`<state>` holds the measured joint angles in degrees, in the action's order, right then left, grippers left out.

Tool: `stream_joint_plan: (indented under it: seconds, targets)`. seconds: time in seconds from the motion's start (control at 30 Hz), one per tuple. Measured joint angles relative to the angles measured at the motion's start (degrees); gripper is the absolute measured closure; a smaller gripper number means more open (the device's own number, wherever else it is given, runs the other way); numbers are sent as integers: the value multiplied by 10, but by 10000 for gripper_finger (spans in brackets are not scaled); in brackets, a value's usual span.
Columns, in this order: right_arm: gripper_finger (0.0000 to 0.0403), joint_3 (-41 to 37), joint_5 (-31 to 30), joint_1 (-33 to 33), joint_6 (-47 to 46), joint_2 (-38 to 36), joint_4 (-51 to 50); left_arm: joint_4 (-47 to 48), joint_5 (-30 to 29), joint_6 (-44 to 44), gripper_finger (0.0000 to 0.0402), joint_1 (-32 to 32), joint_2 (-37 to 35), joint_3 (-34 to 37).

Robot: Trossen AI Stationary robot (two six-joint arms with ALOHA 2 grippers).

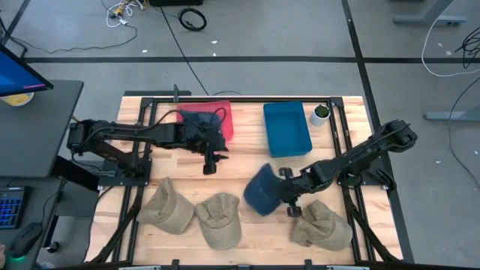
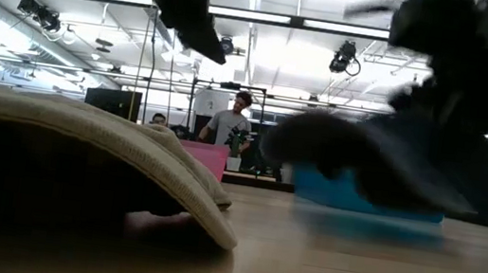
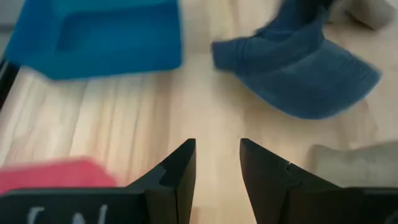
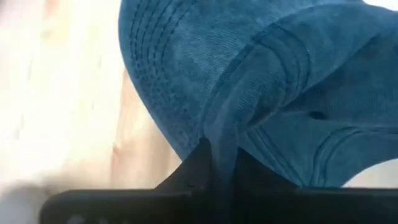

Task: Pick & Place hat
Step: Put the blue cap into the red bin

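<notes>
A blue cap point(image 1: 262, 191) hangs from my right gripper point(image 1: 283, 187) above the table's middle; it also shows in the left wrist view point(image 3: 298, 68) and the right wrist view point(image 4: 261, 81). My right gripper is shut on it. My left gripper point(image 1: 210, 161) is open and empty, just in front of the red bin point(image 1: 208, 120). A blue bin point(image 1: 286, 127) stands at the far middle. Three tan caps point(image 1: 166, 206) point(image 1: 219, 217) point(image 1: 322, 225) lie crown-up along the near edge. My right gripper pinches a fold of the blue cap's cloth point(image 4: 225, 140) between its two fingers, where the crown meets the brim. The fingers come steeply down from the table's right. The cap is lifted, its brim drooping toward the table's left.
A small potted plant point(image 1: 322, 112) stands right of the blue bin. A tan cap point(image 2: 79, 152) fills the near left of the low view. People stand in the room beyond the table. Bare wood lies between the bins and the row of caps.
</notes>
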<state>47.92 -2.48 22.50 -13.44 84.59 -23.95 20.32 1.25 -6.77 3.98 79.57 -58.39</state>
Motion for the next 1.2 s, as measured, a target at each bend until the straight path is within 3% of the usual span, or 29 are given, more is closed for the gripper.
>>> stream_joint_plan:
  seconds: [0.27, 0.43, 0.67, 0.9, 1.2]
  targets:
    - [393, 0, -65, -33, 486, -16, 48, -81, 1, -50, 258, -65, 9, 1]
    - [384, 0, -115, -68, 657, -9, 81, -116, 1, -46, 227, -81, 18, 1]
    - [388, 0, -115, -108, 783, -8, 115, -158, 0, -59, 183, -85, 64, 0]
    - [388, 0, -80, -128, 787, -8, 104, -201, -1, -119, 168, -85, 110, 0]
    - [389, 0, -124, -129, 850, -8, 127, -134, 0, -116, 172, -83, 145, 0]
